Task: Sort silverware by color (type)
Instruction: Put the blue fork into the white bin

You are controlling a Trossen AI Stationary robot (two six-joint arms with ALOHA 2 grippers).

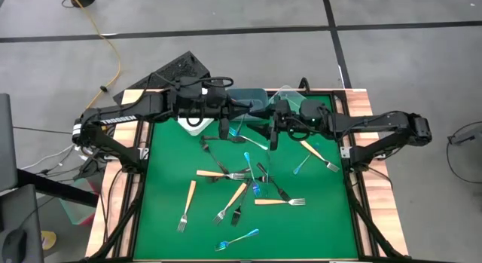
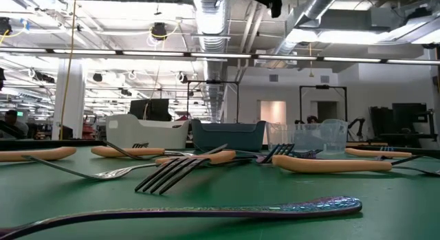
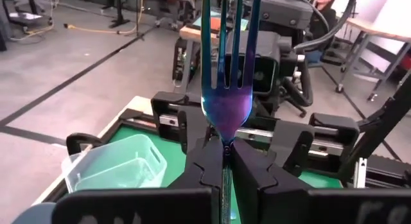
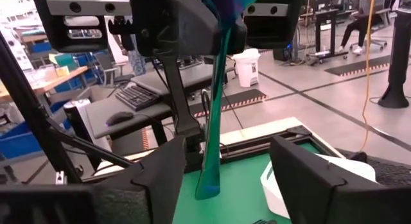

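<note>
Green table point(image 1: 316, 218), frame centre: your left end effector point(image 3: 226, 161) pinches a blue fork point(image 3: 226, 89); right end effector point(image 4: 221, 169) spread, near it; other silverware point(image 1: 241, 191) scattered below.

Iridescent blue-purple fork point(image 3: 226, 89), orange-handled forks point(image 2: 330, 164), green table point(image 1: 166, 172).
</note>
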